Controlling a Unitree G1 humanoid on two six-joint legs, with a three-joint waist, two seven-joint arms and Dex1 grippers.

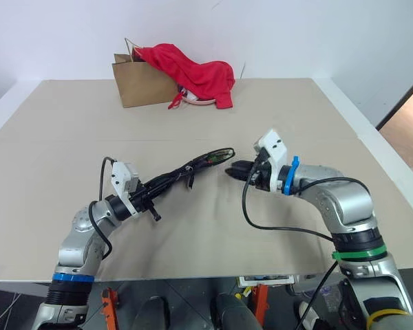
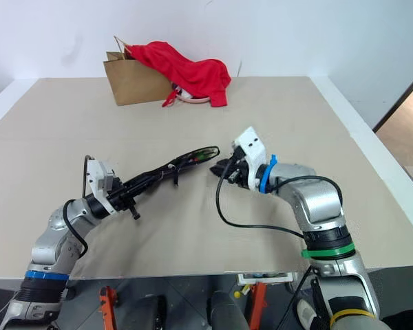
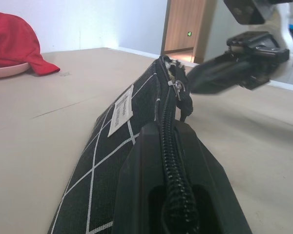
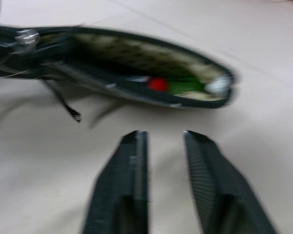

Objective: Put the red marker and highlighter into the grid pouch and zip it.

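Both pens already sit inside my flat black fabric grid pouch with white lines (image 1: 186,170): the red marker (image 4: 157,84) and lime-green highlighter (image 4: 185,87) show through its open mouth. My left gripper (image 1: 153,199) pinches the near end, fingers pressed together on it. The pouch runs lengthwise toward my right gripper (image 1: 235,170), whose fingers (image 4: 132,165) are slightly spread, empty, just beside the mouth, so that's the arm I'd use for the zipper pull (image 3: 178,87), which sits about midway along the pouch.

Worktop (image 1: 69,158): broad, beige, matte, faint seam line across middle. Brown paper bag (image 1: 139,85) stands at far edge, left of centre. Red cloth (image 1: 193,74) draped over bag, spilling right onto pale dish (image 1: 196,100) beside bag. Near half bare.
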